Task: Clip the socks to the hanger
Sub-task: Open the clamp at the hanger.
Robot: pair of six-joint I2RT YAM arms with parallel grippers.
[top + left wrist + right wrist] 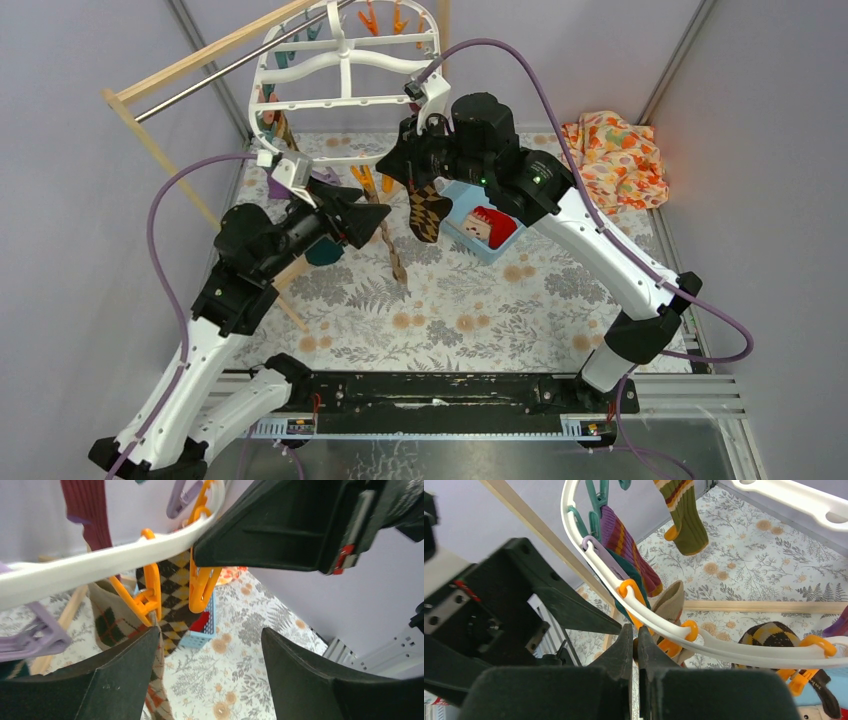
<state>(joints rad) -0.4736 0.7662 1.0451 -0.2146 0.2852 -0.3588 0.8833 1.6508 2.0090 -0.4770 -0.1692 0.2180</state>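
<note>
Left gripper (210,632) spread wide, empty, just under hanger (100,562) rim, facing orange pegs (150,597). Right gripper (635,628) pressed together, tips at one peg below rim; couldn't tell if pinching it. Dark argyle sock (428,212) hung under front rim beneath right gripper. Tan argyle sock (107,622) hung at neighbouring peg. Red sock (490,222) lay in blue basket (462,200) on table (450,300).
</note>
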